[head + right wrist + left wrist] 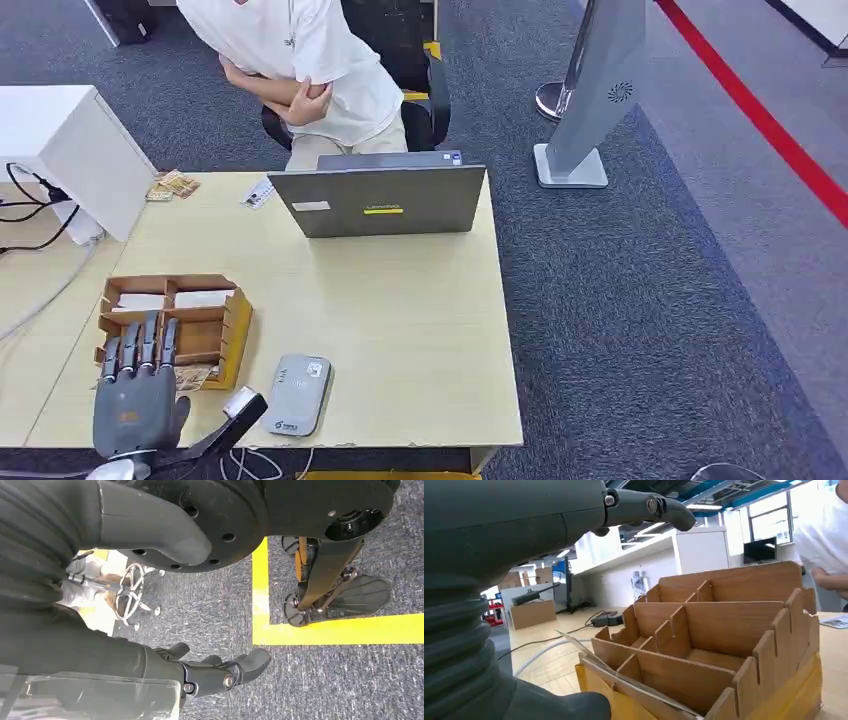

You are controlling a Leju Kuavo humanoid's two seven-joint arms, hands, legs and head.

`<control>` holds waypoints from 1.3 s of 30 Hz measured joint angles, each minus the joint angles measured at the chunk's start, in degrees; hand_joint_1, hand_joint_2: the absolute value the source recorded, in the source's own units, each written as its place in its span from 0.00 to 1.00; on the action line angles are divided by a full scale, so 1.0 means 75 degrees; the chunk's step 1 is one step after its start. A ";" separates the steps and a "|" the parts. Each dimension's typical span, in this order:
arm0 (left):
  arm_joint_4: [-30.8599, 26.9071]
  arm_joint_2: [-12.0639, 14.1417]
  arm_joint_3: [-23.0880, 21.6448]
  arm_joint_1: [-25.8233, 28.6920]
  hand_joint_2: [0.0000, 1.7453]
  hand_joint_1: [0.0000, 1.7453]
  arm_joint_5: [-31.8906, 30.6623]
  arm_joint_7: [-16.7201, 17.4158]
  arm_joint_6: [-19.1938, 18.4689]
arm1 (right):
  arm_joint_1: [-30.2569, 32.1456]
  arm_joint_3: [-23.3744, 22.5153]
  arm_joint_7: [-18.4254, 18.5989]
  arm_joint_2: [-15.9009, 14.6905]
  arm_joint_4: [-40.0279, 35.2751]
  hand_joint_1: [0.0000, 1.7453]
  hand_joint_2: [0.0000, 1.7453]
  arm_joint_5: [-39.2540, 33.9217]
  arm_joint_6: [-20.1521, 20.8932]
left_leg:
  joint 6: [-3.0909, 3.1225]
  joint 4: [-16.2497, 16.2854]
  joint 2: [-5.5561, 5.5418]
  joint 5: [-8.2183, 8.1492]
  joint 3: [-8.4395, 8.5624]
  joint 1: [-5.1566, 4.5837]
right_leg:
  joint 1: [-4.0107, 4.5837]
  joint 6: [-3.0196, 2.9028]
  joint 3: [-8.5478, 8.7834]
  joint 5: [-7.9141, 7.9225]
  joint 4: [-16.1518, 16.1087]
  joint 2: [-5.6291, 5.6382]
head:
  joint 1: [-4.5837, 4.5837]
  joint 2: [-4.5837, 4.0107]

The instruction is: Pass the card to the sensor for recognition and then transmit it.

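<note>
My left hand (135, 395) hovers at the table's near left corner, palm down, fingers straight and reaching over the near edge of a brown cardboard divider box (228, 335). It holds nothing. A patterned card (195, 377) lies in the box's near compartment, just beside my fingertips; white cards (200, 298) fill the far compartments. In the left wrist view the box (724, 630) stands close, with a thin card edge (594, 655) leaning at its front between my thumb (569, 705) and fingers (649, 505). The grey sensor (298, 393) lies flat to the right of the box. My right hand (215, 672) hangs over the floor, holding nothing.
An open grey laptop (380, 200) stands at the table's far side, with a seated person (310, 70) behind it. A white box (70, 150) with cables sits far left. Loose cards (172, 186) and a badge (258, 192) lie near the far edge. A grey kiosk stand (590, 100) is on the carpet.
</note>
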 joint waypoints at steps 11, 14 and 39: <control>0.0388 -0.0082 -0.0009 -0.0276 1.00 0.00 -0.0114 -0.0003 -0.0166 | -0.0010 -0.0003 0.0015 0.0000 0.0000 0.00 1.00 0.0117 0.0003 | 0.0000 0.0000 0.0000 0.0000 0.0001 0.0000 | 0.0000 0.0000 0.0000 0.0000 0.0000 0.0000 | 0.0000 0.0000; 0.0463 -0.0093 -0.0012 -0.0333 1.00 0.00 -0.0090 -0.0003 -0.0224 | -0.0010 -0.0003 0.0035 0.0000 0.0000 0.00 1.00 0.0134 0.0023 | 0.0000 0.0000 0.0000 0.0000 0.0000 0.0000 | 0.0000 0.0000 0.0000 0.0000 0.0000 0.0000 | 0.0003 0.0000; 0.0632 -0.0131 -0.0017 -0.0372 1.00 1.00 0.0151 -0.0012 -0.0332 | -0.0014 -0.0181 0.0035 0.0000 0.0000 0.00 1.00 0.0300 0.0023 | 0.0000 0.0000 0.0000 0.0000 0.0001 0.0000 | 0.0000 0.0000 -0.0001 0.0000 0.0000 0.0000 | 0.0000 0.0000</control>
